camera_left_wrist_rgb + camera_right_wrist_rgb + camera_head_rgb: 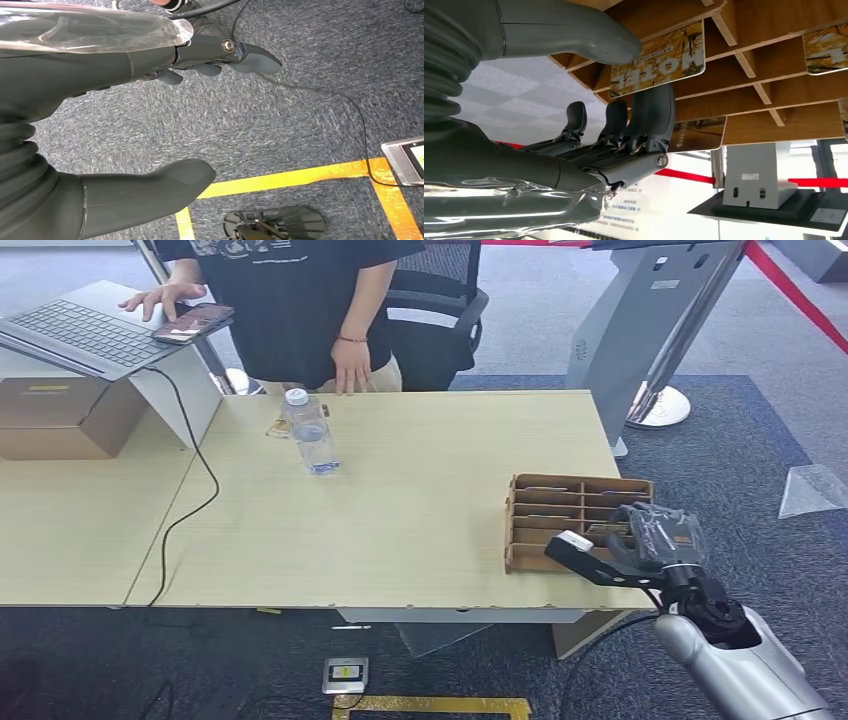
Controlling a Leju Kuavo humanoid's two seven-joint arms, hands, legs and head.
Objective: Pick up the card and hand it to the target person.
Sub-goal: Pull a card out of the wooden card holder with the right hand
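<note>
A wooden card rack (575, 515) is shown at the right end of the bench (400, 530), close to its near edge. The right hand (640, 540) is placed at the rack's near right corner. In the right wrist view, a printed card (659, 60) marked "HOTEL" is seen standing in 1 slot, its free edge projecting between the thumb (569, 32) and the fingers (651, 117). The thumb is seen at or just beside the card; whether a pinch has been made cannot be told. The card is judged thin, light, stiff and glossy, so slippage is likely; its projecting edge is best pinched on both faces. The left hand (150, 100) is seen hanging over carpet, fingers spread, nothing held. A person (300, 300) is seen at the far edge.
</note>
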